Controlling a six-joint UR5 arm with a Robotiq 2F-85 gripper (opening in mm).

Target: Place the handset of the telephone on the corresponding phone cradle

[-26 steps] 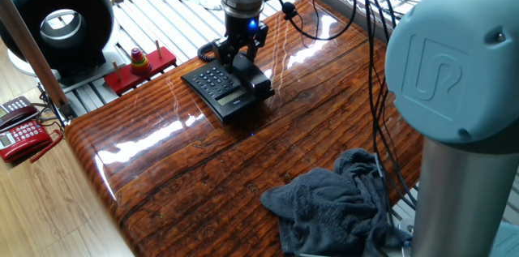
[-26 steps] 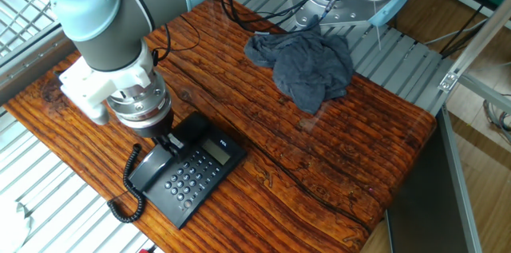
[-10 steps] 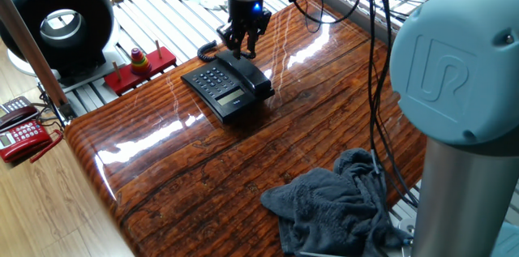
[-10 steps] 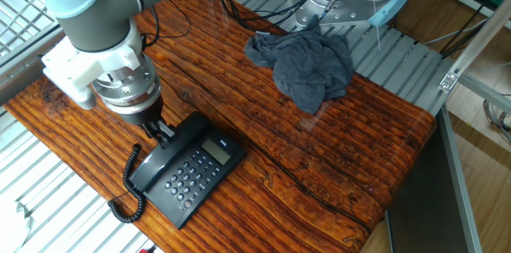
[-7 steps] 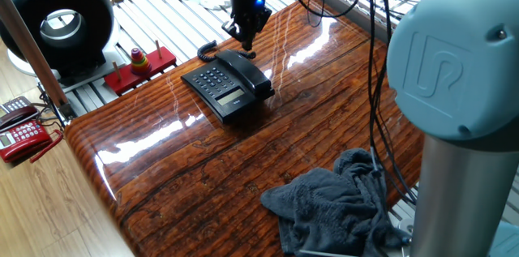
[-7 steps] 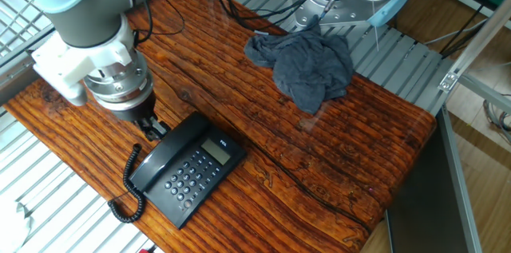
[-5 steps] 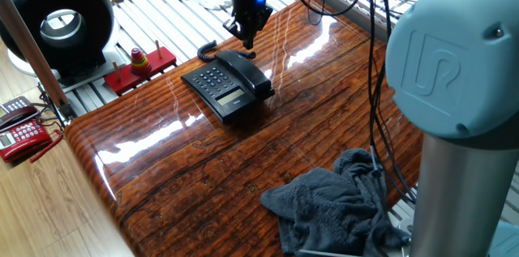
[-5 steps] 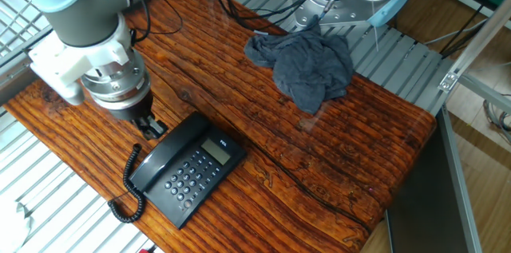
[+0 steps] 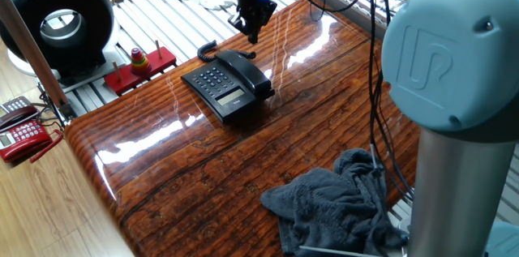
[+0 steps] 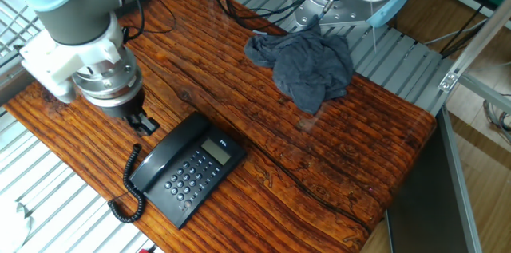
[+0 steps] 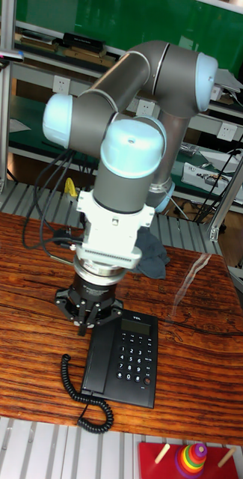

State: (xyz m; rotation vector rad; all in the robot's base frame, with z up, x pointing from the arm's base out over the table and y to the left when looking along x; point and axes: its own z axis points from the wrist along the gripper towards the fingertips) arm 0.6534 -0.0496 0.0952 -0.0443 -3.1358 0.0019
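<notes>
The black handset (image 9: 251, 71) lies flat in the phone cradle (image 10: 156, 163), along one side of the black desk telephone (image 9: 217, 85); its coiled cord (image 10: 123, 203) curls off the end. The same handset (image 11: 99, 358) shows left of the keypad (image 11: 133, 358) in the tall view. My gripper (image 9: 250, 32) hangs above and behind the phone's far end, apart from it. Its fingertips (image 10: 145, 124) are drawn together with nothing between them. In the tall view the gripper (image 11: 86, 323) sits just above the handset's top end.
A crumpled grey cloth (image 9: 339, 202) lies on the wooden table (image 9: 186, 176), well away from the phone. Off the table's edge are a red board with a ring stacker (image 9: 139, 62), a black ring-shaped device (image 9: 58, 15) and a red telephone (image 9: 21, 137). My arm's elbow (image 9: 454, 54) fills the near right.
The gripper has let go of the handset, which now rests in the cradle. It has risen, drawn back from the phone, and its fingers have come together.
</notes>
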